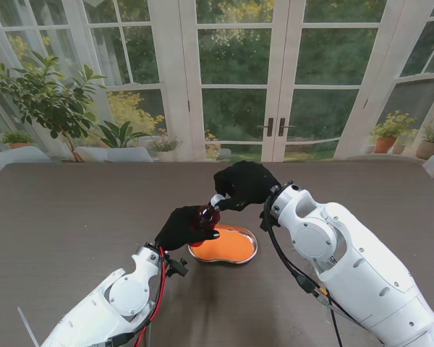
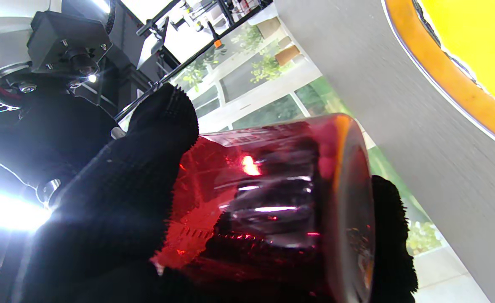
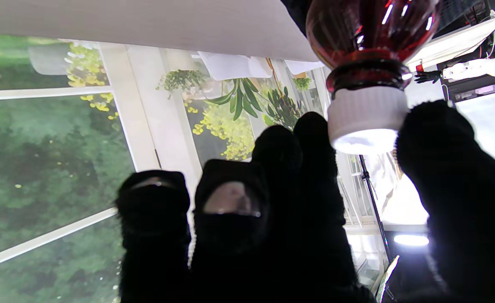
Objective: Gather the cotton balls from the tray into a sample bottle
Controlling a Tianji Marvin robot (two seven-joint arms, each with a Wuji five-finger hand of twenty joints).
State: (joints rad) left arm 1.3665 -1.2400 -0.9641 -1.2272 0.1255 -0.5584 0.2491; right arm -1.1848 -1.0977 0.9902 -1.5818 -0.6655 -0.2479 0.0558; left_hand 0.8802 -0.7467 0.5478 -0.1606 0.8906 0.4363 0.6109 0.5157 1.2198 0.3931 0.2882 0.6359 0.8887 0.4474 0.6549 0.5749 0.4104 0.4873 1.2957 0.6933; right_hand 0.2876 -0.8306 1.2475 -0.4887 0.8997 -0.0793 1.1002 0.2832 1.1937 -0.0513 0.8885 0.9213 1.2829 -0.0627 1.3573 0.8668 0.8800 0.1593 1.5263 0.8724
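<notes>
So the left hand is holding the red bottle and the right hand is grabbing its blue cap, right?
Almost. The left hand does hold the red bottle, and the right hand has its fingers on the cap, but the cap is white, not blue. The right wrist view shows it clearly, ribbed and white below the bottle's dark red neck.

Middle of frame: left hand (image 1: 186, 228), bottle (image 1: 206, 215) and right hand (image 1: 244, 183) crowd together, blocking approach.
Tray (image 1: 250, 250): near and right rim exposed; far left edge covered by the left hand.
Counter (image 1: 72, 210): left and far right of frame lie bare.
</notes>
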